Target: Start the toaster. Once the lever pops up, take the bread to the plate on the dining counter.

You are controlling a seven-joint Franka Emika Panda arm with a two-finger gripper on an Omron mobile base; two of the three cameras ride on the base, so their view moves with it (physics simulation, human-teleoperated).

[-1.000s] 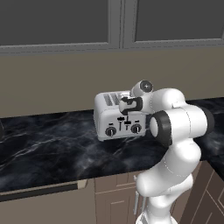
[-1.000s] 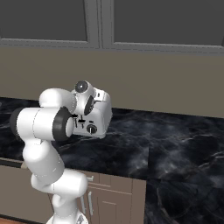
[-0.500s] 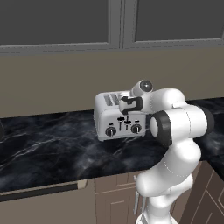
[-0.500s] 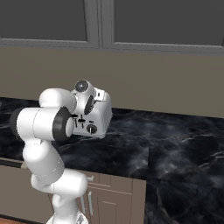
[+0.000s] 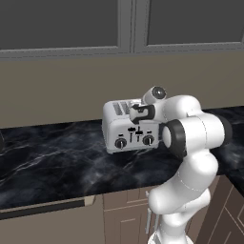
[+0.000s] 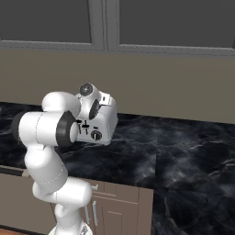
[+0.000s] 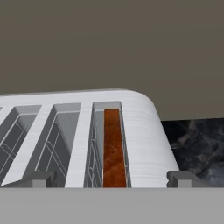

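The tan-brown bread slice (image 7: 113, 148) sits deep in the boxy silver-white toaster (image 5: 126, 128); carrying remains; the two-finger gripper (image 7: 111, 178) hovers wide apart, empty

Soft, even, rendered light; nothing blurs and no edges distort. The black counter (image 5: 57, 157) shows faint sheen, the upper cabinets (image 5: 62, 24) stay dim, and shadows are weak.

Two base views behind the arm, left and right, both facing the toaster (image 5: 128, 127) on the table (image 5: 57, 162), hand view close above its slots (image 7: 65, 140)
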